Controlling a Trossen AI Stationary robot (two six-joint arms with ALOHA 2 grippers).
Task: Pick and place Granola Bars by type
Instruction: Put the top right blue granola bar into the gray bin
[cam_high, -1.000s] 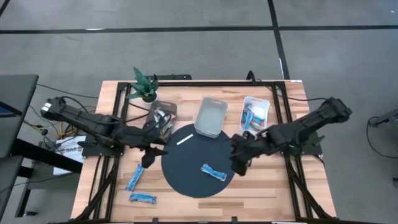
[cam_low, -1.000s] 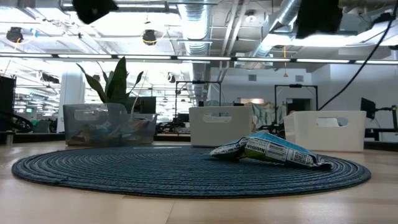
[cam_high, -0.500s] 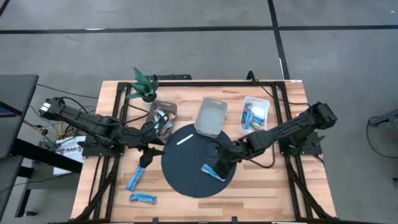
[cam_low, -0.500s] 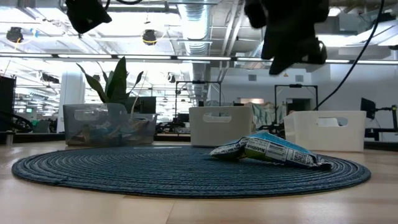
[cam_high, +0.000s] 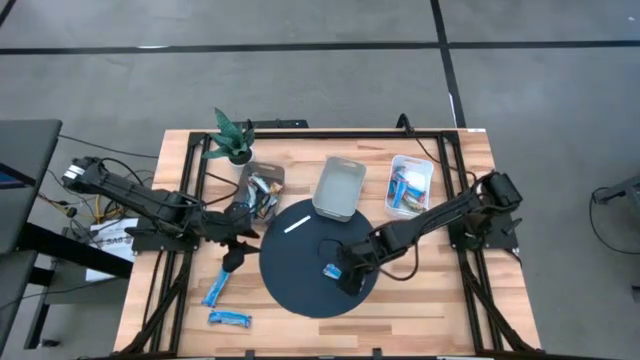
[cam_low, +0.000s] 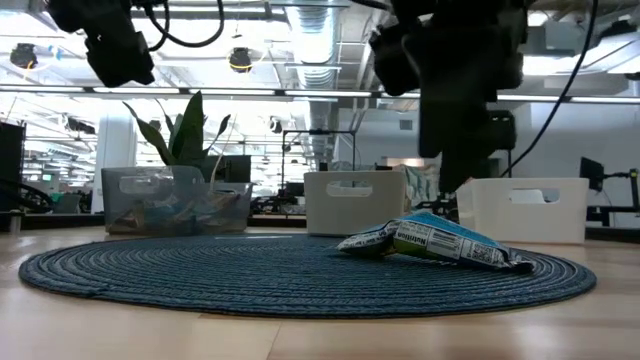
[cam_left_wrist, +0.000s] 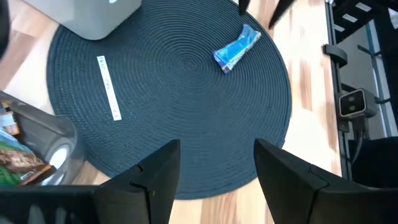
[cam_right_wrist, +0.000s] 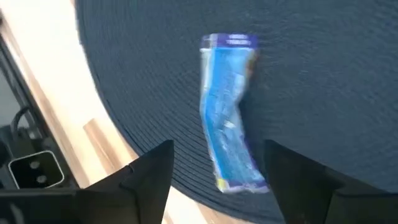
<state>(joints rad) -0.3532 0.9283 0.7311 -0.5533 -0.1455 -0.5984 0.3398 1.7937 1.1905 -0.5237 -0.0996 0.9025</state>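
We position the right gripper (cam_right_wrist: 214, 171) directly above the blue granola bar (cam_right_wrist: 227, 112), which lies at 4 o'clock on the round mat (cam_high: 300, 262). Its fingers are spread wide and hold nothing, straddling the bar for pickup. The left gripper (cam_left_wrist: 214, 163) waits open and empty at the mat's 9 o'clock edge.

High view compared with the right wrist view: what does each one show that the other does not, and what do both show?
Only the high view shows the three bins, the potted plant, the thin white stick, two blue granola bars on the bare table and the left gripper. Only the right wrist view shows the right gripper open, its fingers on either side of the bar. Both show the blue granola bar lying on the dark round mat.
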